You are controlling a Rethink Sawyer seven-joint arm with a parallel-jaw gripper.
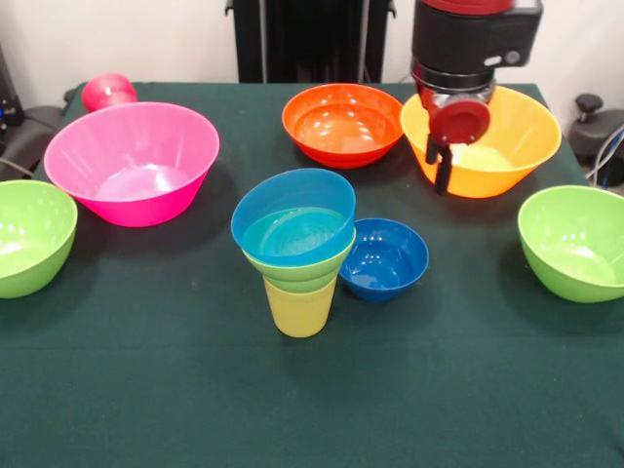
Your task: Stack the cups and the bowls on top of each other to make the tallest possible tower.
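A dark green cloth is covering the counter (146,390), lying flat with a fine matte weave. Behind it a pale wall is showing, with a black upright stand at the top centre and dark equipment sitting at both far corners.

The tower (295,249) is standing near the middle: a pale yellow cup (299,309) is serving as the base, with lime green bowls nested in it and a light blue bowl (292,219) sitting on top, tilting slightly and widening the stack upward like a funnel. A small dark blue bowl (385,258) is resting just beside it, touching or nearly touching the stack. All the pieces are glossy moulded plastic, catching soft reflections.

A large pink bowl (132,161) is sitting at the left, with a red cup (107,91) lying behind it. Two lime green bowls are sitting at the edges, one at the left (29,236) and one at the right (575,242). An orange-red bowl (343,124) is sitting at the far centre, beside a big yellow-orange bowl (517,146).

The red and black arm is hanging over the yellow-orange bowl, its claw (447,161) pointing down at the bowl's near rim; whether it is open or closed I cannot tell.
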